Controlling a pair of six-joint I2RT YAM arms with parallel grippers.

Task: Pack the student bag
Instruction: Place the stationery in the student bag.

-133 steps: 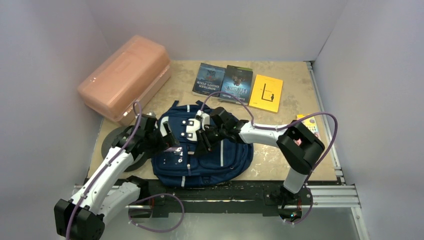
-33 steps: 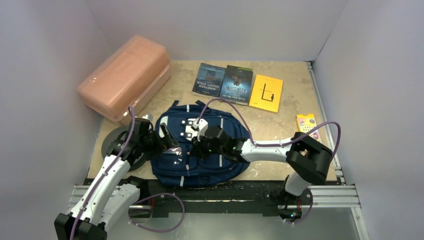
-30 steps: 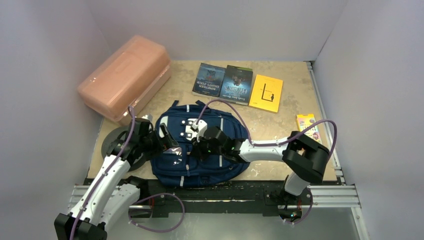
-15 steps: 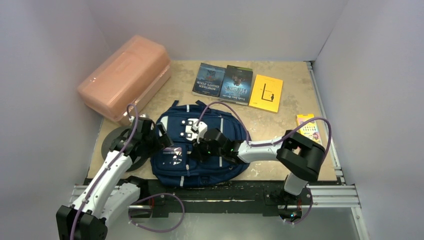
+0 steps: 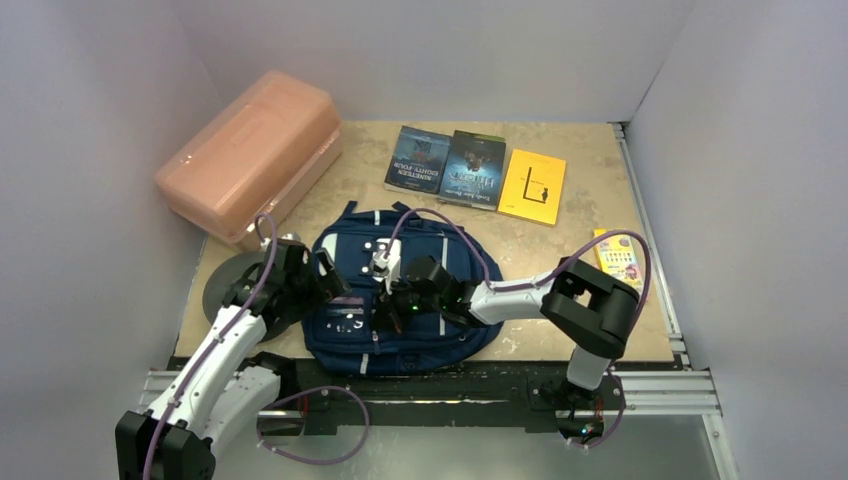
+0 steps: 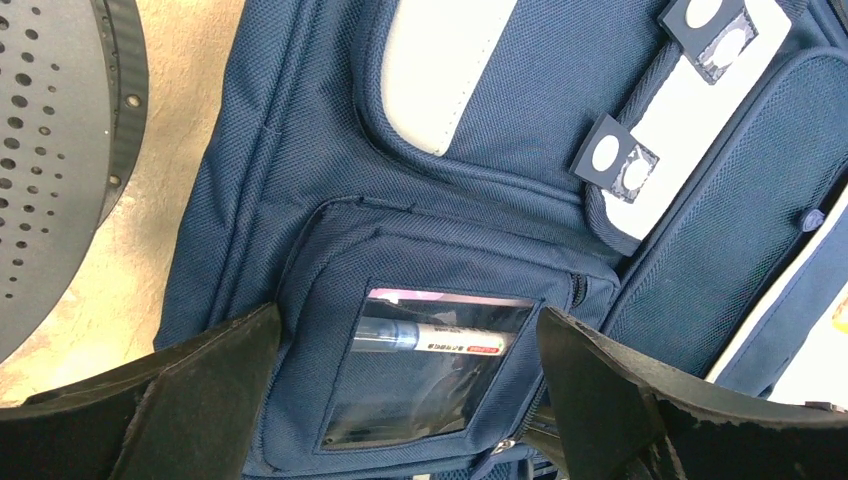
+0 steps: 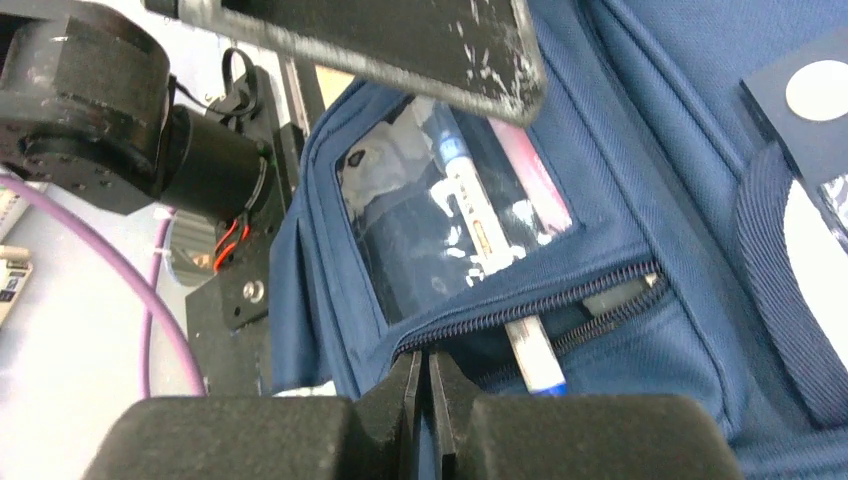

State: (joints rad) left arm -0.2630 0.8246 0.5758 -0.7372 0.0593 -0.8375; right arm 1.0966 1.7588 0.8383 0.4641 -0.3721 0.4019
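Low on the student bag [image 7: 640, 130], the right gripper [image 7: 431, 382] sits closed

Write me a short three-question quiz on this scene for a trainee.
1. True or false: the left gripper is open over the clear window pocket of the student bag.
2. How many books lie beyond the bag? A) two B) three C) five
3. Fill in: in the right wrist view, a ____ pokes out of the pocket's part-open zip, just beyond the shut right gripper.
Key: 1 true; 2 B; 3 pen.
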